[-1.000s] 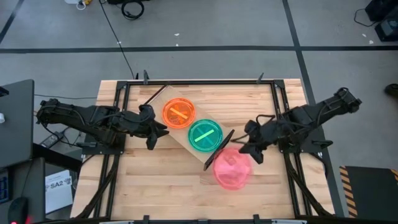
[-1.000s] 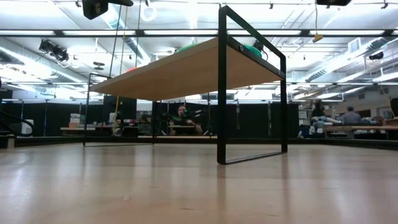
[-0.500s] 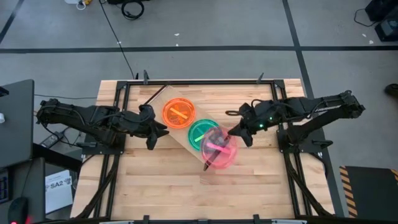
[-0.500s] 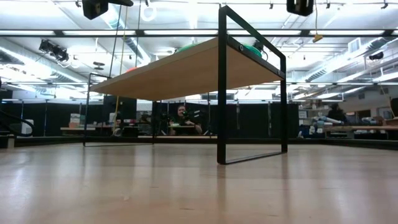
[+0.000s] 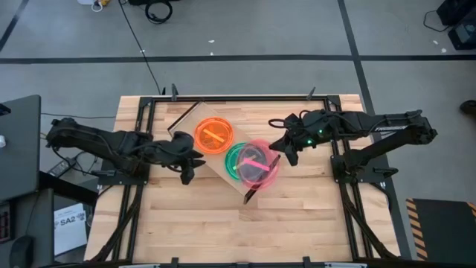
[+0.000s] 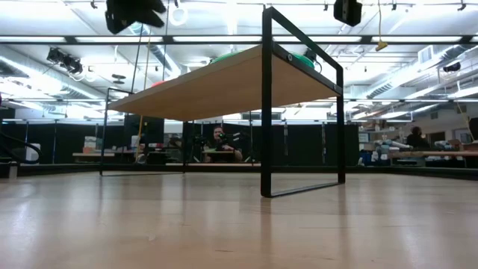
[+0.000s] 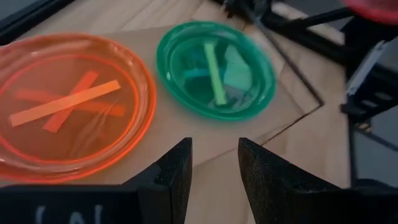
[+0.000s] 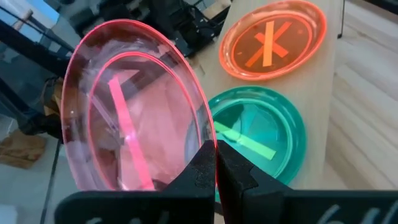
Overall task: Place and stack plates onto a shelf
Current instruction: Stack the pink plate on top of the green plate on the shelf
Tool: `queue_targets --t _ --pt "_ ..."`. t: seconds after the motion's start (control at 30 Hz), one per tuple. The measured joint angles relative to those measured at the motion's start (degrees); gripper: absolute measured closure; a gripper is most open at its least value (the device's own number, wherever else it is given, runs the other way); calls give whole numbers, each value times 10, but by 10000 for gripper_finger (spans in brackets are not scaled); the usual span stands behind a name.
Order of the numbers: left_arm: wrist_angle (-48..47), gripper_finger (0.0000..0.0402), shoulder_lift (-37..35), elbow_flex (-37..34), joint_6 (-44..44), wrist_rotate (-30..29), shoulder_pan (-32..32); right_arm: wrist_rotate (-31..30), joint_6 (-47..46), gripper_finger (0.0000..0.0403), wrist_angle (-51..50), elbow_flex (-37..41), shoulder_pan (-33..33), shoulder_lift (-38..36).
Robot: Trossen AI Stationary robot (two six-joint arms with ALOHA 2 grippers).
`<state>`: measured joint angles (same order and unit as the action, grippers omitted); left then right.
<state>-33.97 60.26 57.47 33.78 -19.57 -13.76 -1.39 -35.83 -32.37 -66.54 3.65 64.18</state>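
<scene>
Slatted wooden counter (image 5: 186, 223) carries the shelf (image 5: 219, 167), with an orange plate (image 5: 213, 137) and green plate (image 5: 236, 158) on it. Right gripper (image 5: 286, 152), clenched on the pink plate (image 5: 258, 164), has carried it over the green plate. Left gripper (image 5: 187, 173) waits released beside the shelf.

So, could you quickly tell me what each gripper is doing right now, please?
Left gripper: open, holding nothing, beside the orange plate.
Right gripper: shut on the pink plate, above the green plate.

Bright, even overhead light from ceiling strip lamps (image 6: 224, 41), soft shadows, and blurred near fingers (image 7: 177, 174) in wrist views.
</scene>
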Motion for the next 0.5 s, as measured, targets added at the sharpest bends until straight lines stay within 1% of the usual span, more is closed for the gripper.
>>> queue_targets --t 0.17,0.37,0.5 --pt "44 264 13 -28 -13 -18 0 0 1 395 2 0 -12 8" --pt "101 264 13 -55 -26 -16 0 9 20 395 5 0 -20 31" --pt "102 264 14 -55 -25 -13 0 14 29 395 9 0 -24 46"
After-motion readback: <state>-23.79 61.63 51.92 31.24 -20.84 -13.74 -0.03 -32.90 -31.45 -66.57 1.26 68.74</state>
